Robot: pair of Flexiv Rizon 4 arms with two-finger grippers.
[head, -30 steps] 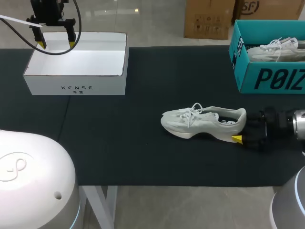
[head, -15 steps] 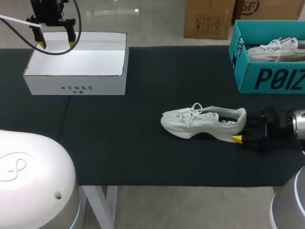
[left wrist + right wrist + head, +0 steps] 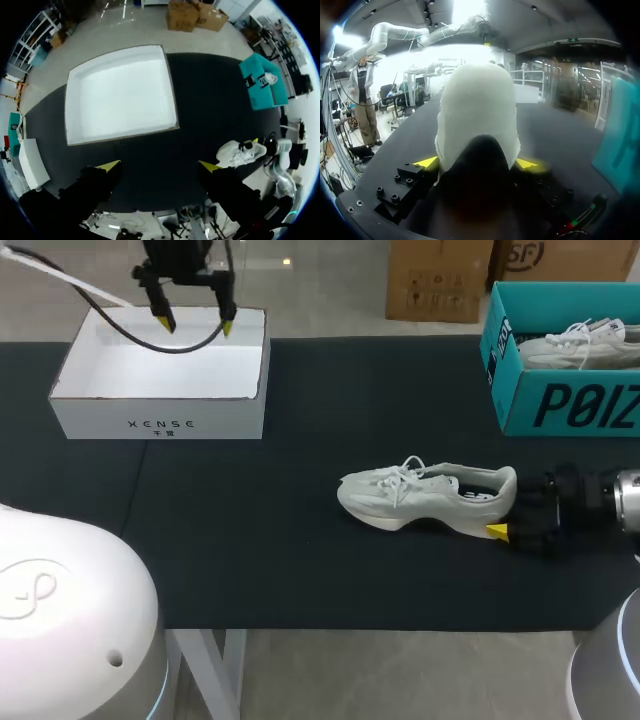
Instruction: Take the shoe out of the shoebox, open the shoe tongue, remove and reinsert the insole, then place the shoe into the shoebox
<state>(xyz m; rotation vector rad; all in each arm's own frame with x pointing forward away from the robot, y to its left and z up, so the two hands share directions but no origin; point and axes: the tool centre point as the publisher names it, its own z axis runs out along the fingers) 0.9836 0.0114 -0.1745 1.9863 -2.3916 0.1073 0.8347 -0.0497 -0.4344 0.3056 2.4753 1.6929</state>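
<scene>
Left hand [image 3: 197, 327], now farther right

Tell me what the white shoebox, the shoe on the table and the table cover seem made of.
The white shoebox: looks like matte cardboard; thin straight walls, brownish edges along the rim. The shoe: seemingly off-white mesh textile upper with laces, on a smooth foam-like sole. The table cover: dark, matte, no glare; fabric or rubber mat, cannot tell which.

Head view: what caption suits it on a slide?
Right pincer grips a white shoe by its heel; left pincer hangs open above a white box.
</scene>
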